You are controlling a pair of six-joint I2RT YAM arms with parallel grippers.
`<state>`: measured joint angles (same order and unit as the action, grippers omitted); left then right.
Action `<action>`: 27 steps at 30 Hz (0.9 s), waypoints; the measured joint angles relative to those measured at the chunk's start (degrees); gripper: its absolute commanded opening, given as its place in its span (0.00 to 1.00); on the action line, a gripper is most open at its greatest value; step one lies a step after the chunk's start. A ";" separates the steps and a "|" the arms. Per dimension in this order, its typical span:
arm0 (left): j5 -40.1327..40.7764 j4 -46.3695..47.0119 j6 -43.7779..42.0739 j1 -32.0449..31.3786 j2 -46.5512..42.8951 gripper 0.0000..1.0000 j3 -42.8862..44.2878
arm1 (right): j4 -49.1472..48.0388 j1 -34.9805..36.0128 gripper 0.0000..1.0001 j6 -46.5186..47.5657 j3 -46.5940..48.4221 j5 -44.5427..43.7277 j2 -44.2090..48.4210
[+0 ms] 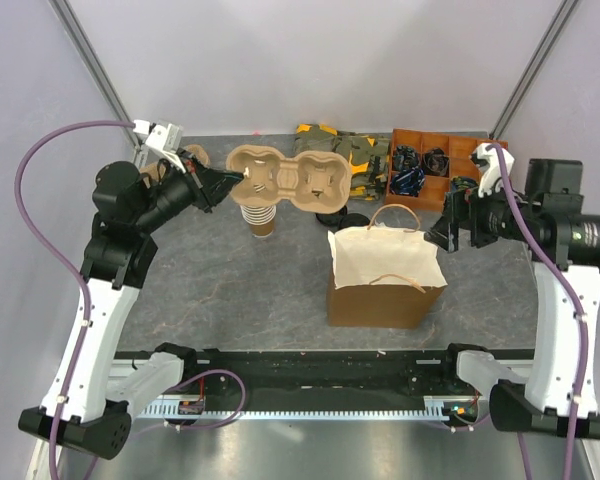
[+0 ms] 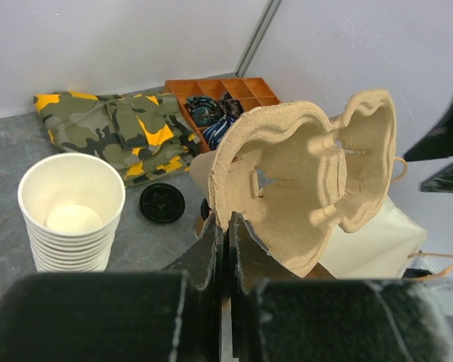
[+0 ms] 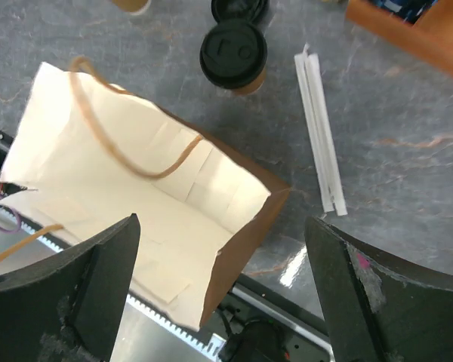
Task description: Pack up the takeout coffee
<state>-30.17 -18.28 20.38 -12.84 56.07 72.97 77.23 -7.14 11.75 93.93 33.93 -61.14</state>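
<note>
Right end effector (image 3: 220, 226) hangs spread wide above the open bag (image 3: 136, 196), holding nothing. Left end effector (image 2: 226, 230) is pressed together on the rim of a carrier (image 2: 302, 181), held tilted in the air beside the cup stack (image 2: 72, 211).

The coffee (image 3: 234, 54) stands upright on the surface (image 3: 408, 188), just beyond the bag's far wall, with a loose lid (image 3: 240, 9) close behind it. From the right end effector it lies ahead, past the bag mouth. Its long axis is vertical, so a side-on grip around the cup wall looks the likelier approach. The right arm is nearer and free; the left is taken up with the carrier.

The coffee is a smooth brown paper cup under a round, matte black plastic lid with a raised rim. The bag is brown kraft paper outside, pale and creased inside, with thin looped handles. The carrier is rough moulded pulp with lobed wells. Paper-wrapped straws (image 3: 321, 136) lie flat near the coffee, not touching it.
</note>
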 measured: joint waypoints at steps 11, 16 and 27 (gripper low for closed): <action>-0.11 -2.21 0.61 0.00 -5.22 0.02 -2.12 | -0.04 5.40 0.80 -2.51 -3.69 -4.74 -5.20; -0.15 -2.84 1.38 0.00 -5.38 0.02 -2.49 | -0.37 6.64 0.76 -2.73 -4.35 -6.62 -5.68; -0.85 -3.50 2.43 0.00 -5.51 0.02 -3.58 | -0.39 10.67 0.73 -2.43 -4.72 -11.50 -6.16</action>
<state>-31.03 -21.78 22.81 -12.84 50.57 69.38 76.84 3.53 9.32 89.21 22.44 -67.31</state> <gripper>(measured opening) 0.044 0.740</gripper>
